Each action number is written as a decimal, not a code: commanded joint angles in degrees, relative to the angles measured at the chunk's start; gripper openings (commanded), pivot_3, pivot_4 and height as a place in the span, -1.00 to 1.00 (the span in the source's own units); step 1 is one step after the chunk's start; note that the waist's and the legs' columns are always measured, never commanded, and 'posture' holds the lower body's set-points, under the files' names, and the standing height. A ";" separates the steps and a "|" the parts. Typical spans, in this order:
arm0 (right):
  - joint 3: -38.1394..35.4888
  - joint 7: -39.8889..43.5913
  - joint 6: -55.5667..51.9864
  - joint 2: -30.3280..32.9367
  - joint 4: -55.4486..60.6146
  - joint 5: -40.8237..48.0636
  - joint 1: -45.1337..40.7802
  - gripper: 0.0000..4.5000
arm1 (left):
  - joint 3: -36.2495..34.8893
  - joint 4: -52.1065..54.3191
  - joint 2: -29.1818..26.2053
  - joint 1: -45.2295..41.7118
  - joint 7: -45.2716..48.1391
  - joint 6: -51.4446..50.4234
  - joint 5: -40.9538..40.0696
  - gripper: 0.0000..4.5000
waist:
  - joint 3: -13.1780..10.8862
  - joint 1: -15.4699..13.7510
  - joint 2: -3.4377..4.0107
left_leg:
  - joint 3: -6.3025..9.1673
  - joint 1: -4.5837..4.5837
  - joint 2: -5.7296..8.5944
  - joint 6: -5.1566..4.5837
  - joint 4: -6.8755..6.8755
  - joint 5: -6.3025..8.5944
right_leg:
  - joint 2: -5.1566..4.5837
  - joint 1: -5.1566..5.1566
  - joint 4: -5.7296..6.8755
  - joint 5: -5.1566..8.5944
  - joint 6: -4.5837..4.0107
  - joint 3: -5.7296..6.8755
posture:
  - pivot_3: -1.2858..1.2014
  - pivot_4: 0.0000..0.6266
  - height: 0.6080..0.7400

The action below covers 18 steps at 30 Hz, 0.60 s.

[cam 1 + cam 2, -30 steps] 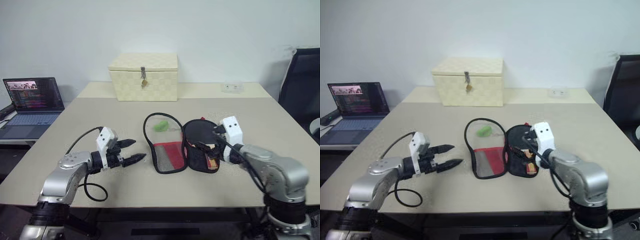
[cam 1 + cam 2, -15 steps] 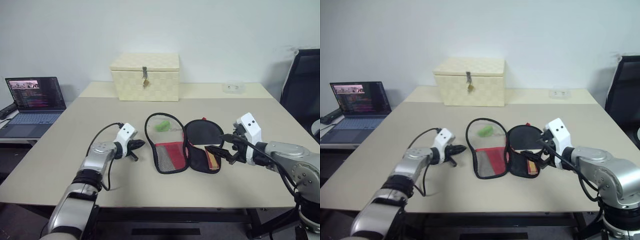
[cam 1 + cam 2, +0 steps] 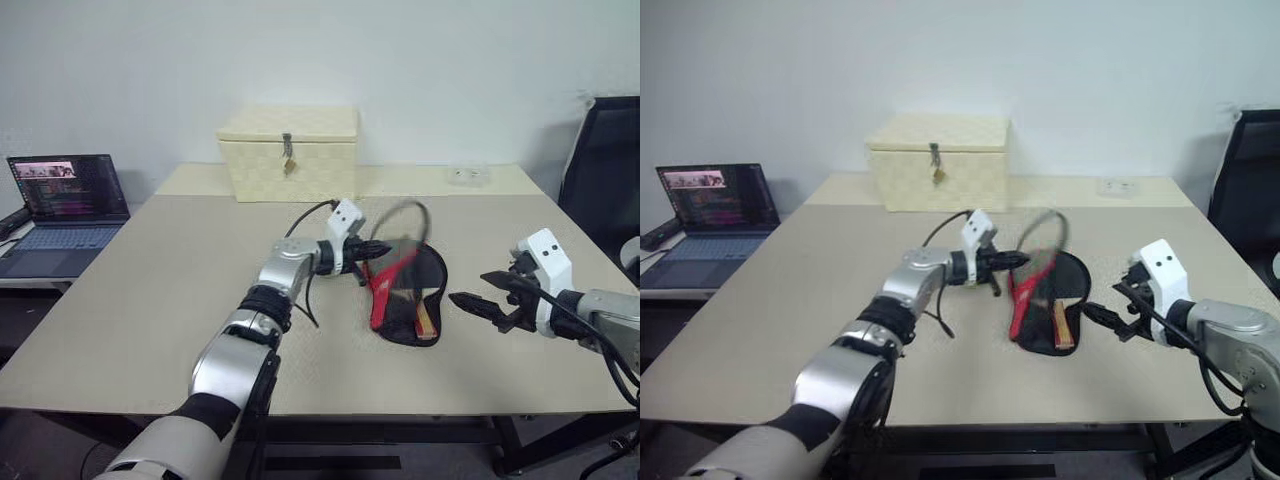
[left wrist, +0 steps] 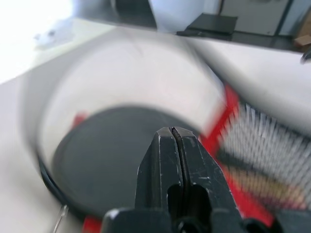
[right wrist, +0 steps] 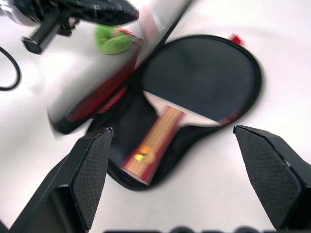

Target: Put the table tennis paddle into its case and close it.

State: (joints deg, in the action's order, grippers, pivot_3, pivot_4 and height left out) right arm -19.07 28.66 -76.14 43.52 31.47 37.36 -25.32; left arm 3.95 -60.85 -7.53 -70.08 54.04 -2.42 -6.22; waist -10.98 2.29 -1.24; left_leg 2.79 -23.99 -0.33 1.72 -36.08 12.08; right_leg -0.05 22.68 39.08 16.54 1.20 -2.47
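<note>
We see matt black rubber, wooden handle on paddle (image 5: 194,87) | fabric, mesh case (image 3: 395,275) | smooth matt tabletop (image 3: 150,300)

Head cameras overlook the table (image 3: 150,300); wrist cameras closely share the case (image 5: 194,141).

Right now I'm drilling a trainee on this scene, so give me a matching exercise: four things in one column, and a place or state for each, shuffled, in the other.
Things:
1. paddle
2. case lid
3. left gripper
4. right gripper

Places or states:
A. open, holding nothing, to the right of the case
B. lying in the open case, handle toward the robot
C. raised off the table, partly folded over
D. shut, pushing against the lid's outer face

Pairs: 1-B, 2-C, 3-D, 4-A
</note>
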 commanded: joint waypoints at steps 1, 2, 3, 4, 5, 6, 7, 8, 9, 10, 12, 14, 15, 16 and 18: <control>-1.42 -0.59 1.86 0.82 -0.07 -0.17 -0.65 0.96 | -1.56 -0.65 -0.61 -0.22 -0.93 1.69 0.07 -0.98 | 0.00 0.42 0.00 | 0.00 0.02 -0.02 0.00 0.01 0.00 | 0.06 0.00 0.01 0.00 0.00 -0.01 | 0.03 -0.52 1.00; -1.28 -0.73 2.02 0.77 -0.32 -0.19 -0.77 0.96 | -1.57 -0.48 -0.73 0.11 -0.67 1.79 -0.02 -0.98 | 0.00 0.46 0.00 | 0.02 0.02 -0.07 0.00 0.01 0.00 | 0.11 0.00 0.01 0.00 0.00 0.00 | 0.03 -0.52 1.00; -0.51 -1.44 2.50 -0.17 -1.48 -0.61 -1.38 0.96 | -1.49 0.43 -1.71 1.40 -0.05 1.89 0.03 -0.98 | 0.00 0.49 0.00 | 0.03 0.03 -0.09 0.00 0.01 0.00 | 0.14 0.00 0.02 0.00 0.00 0.01 | 0.03 -0.52 1.00; 0.43 -2.39 3.07 -1.57 -3.09 -1.16 -2.15 0.96 | -1.65 1.74 -2.95 2.84 0.92 1.90 -0.21 -0.98 | 0.01 0.58 0.01 | 0.05 0.03 -0.10 0.00 0.01 0.00 | 0.15 0.00 0.03 0.00 0.00 0.02 | 0.03 -0.52 1.00; 1.08 -3.08 3.51 -2.52 -4.28 -1.49 -2.69 0.96 | -1.78 2.68 -3.77 3.80 1.54 1.86 -0.40 -0.98 | 0.01 0.86 0.02 | 0.02 0.06 -0.11 0.01 0.01 0.00 | 0.15 -0.02 0.02 0.00 -0.01 -0.01 | 0.03 -0.52 1.00; 1.82 -3.93 3.97 -3.74 -5.80 -1.94 -3.37 0.96 | -2.15 3.99 -4.67 4.78 2.45 1.27 -0.94 -0.98 | 0.01 0.99 0.03 | -0.02 0.10 -0.13 0.01 0.01 0.00 | 0.15 -0.03 0.03 -0.01 -0.02 -0.05 | 0.03 -0.52 1.00; 2.86 -4.90 4.85 -5.38 -7.77 -2.61 -4.10 0.96 | -2.81 5.90 -5.98 6.13 3.78 0.33 -1.87 -0.98 | 0.01 1.12 0.03 | -0.02 0.11 -0.18 0.01 0.01 0.00 | 0.14 -0.03 0.06 -0.01 -0.02 -0.06 | 0.03 -0.52 1.00; 3.97 -5.96 5.86 -7.11 -10.00 -3.56 -4.83 0.96 | -3.55 8.23 -7.48 7.80 5.20 -0.66 -2.88 -0.98 | 0.01 1.12 0.03 | -0.02 0.11 -0.22 0.01 0.01 -0.01 | 0.15 -0.02 0.08 -0.01 -0.03 -0.06 | 0.03 -0.52 1.00; 4.88 -6.86 6.90 -8.51 -11.90 -4.59 -5.38 0.96 | -4.12 10.43 -8.78 9.33 6.42 -1.53 -3.71 -0.98 | 0.01 1.12 0.03 | 0.01 0.10 -0.26 0.01 0.01 -0.01 | 0.15 -0.01 0.09 -0.01 -0.03 -0.05 | 0.03 -0.52 1.00; 5.78 -7.58 8.11 -9.59 -13.77 -5.67 -5.83 0.98 | -4.48 12.95 -10.05 11.02 7.68 -2.41 -4.38 -1.00 | 0.01 1.11 0.03 | 0.01 0.09 -0.29 0.01 0.00 -0.01 | 0.15 0.01 0.11 -0.02 -0.04 -0.05 | 0.03 -0.52 1.00; 7.44 -9.04 10.32 -11.41 -17.79 -8.00 -6.79 0.98 | -5.00 18.85 -12.59 14.85 10.11 -4.49 -5.98 -1.00 | 0.01 0.82 0.03 | 0.06 0.05 -0.36 0.02 0.00 -0.02 | 0.09 0.03 0.13 -0.01 -0.04 -0.01 | 0.03 -0.52 1.00; 9.02 -10.46 12.91 -13.17 -22.90 -10.51 -8.15 0.98 | -5.83 26.05 -15.26 19.33 11.85 -7.58 -8.05 -1.00 | 0.02 0.69 0.03 | 0.04 0.02 -0.33 0.02 0.01 -0.02 | 0.00 0.02 0.09 -0.01 -0.04 -0.02 | 0.03 -0.52 1.00; 9.65 -10.96 14.41 -13.97 -25.46 -11.64 -8.88 0.98 | -6.27 29.58 -16.47 21.46 12.30 -9.31 -9.11 -1.00 | 0.02 0.59 0.04 | 0.04 0.00 -0.31 0.02 -0.01 -0.02 | -0.05 0.03 0.08 -0.01 -0.04 -0.03 | 0.03 -0.52 1.00; 9.89 -11.41 15.49 -14.60 -27.48 -12.47 -9.47 0.98 | -6.49 32.46 -17.31 23.11 12.27 -10.76 -9.89 -1.00 | 0.02 0.55 0.04 | 0.05 0.01 -0.29 0.02 -0.01 -0.02 | -0.10 0.02 0.06 -0.01 -0.04 -0.03 | 0.03 -0.52 1.00; 10.61 -11.90 17.96 -15.51 -32.12 -14.40 -10.66 0.98 | -7.12 38.14 -18.76 26.33 11.42 -13.62 -11.27 -1.00 | 0.02 0.10 0.04 | 0.08 0.00 -0.26 0.03 -0.02 -0.02 | -0.12 0.01 0.06 -0.01 -0.04 0.00 | 0.03 -0.52 1.00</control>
State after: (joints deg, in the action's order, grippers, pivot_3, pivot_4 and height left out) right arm -8.41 17.22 -61.13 27.94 0.74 24.52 -34.35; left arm -2.15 -28.31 -25.61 -43.77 65.63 -14.35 -15.51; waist -10.96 2.39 -1.20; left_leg 2.87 -23.98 -0.61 1.75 -36.11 12.06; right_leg -0.17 22.69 39.15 16.53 1.16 -2.45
